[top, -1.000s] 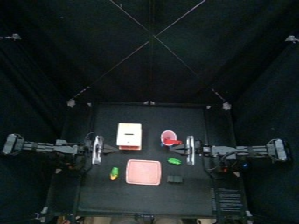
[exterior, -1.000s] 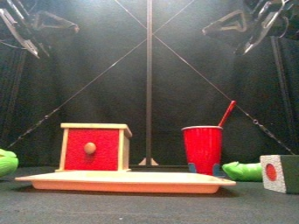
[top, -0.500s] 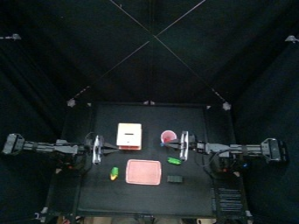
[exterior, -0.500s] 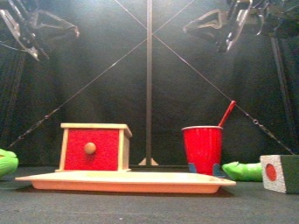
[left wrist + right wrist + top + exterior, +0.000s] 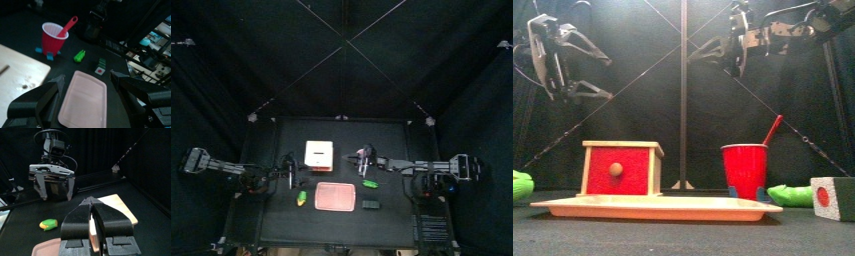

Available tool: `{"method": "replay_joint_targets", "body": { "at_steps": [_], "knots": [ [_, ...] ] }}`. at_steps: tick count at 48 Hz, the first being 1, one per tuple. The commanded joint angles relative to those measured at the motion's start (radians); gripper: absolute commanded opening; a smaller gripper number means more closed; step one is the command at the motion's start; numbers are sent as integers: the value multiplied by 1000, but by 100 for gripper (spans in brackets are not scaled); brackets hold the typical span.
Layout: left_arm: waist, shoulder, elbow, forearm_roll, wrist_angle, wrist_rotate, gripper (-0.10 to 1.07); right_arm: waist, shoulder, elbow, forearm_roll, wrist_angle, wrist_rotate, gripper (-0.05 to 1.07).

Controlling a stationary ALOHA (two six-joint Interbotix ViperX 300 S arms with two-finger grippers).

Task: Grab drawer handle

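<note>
The left arm has dropped and both have swung inward over the last second, and the left gripper [image 5: 569, 62], clenched a moment ago, now stands with its jaws spread wide, as the right wrist view confirms [image 5: 53, 180]. The right gripper [image 5: 93, 213] keeps its jaws pressed together. That opening reads as readiness for a grasp, though both arms hang high above the desk [image 5: 392, 130] and nothing is held yet. The drawer [image 5: 621, 168], a cream box with a red front, stands on the left half of the desk, its small round handle [image 5: 615, 169] facing the front camera and untouched. Just in front of it lies the pink tray [image 5: 653, 208], which crosses the low approach to the handle, so the jaws would probably need to come in above the tray's rim. The red cup [image 5: 744, 170] with its spoon stands beside the drawer to the right, apart from it; a green piece [image 5: 791, 195] and a small cube [image 5: 834, 198] lie farther right, another green piece [image 5: 521, 185] at the far left.
</note>
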State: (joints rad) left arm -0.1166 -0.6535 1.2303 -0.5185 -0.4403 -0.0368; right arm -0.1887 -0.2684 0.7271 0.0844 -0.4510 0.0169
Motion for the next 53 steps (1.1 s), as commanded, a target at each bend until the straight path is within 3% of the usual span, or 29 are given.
{"method": "replay_joint_targets", "body": {
  "at_steps": [1, 7, 14, 32, 45, 53],
  "knots": [
    [-31, 14, -29, -166, -9, -17, 102, -23, 41, -58, 3, 0, 2, 2],
    [-52, 15, -28, -348, -9, -20, 102, -55, 106, -103, 3, 34, 2, 2],
    [-58, 35, -25, -497, -17, -20, 102, -78, 179, -169, 9, 103, 2, 2],
    [-84, 189, -40, -686, -147, -21, 102, -115, 342, -290, 12, 187, 2, 2],
    [-92, 336, -104, -770, -163, -23, 102, -127, 414, -345, 3, 219, 0, 2],
    [-84, 377, -123, -825, -172, -25, 102, -135, 462, -388, 0, 242, 2, 2]
  ]
}}
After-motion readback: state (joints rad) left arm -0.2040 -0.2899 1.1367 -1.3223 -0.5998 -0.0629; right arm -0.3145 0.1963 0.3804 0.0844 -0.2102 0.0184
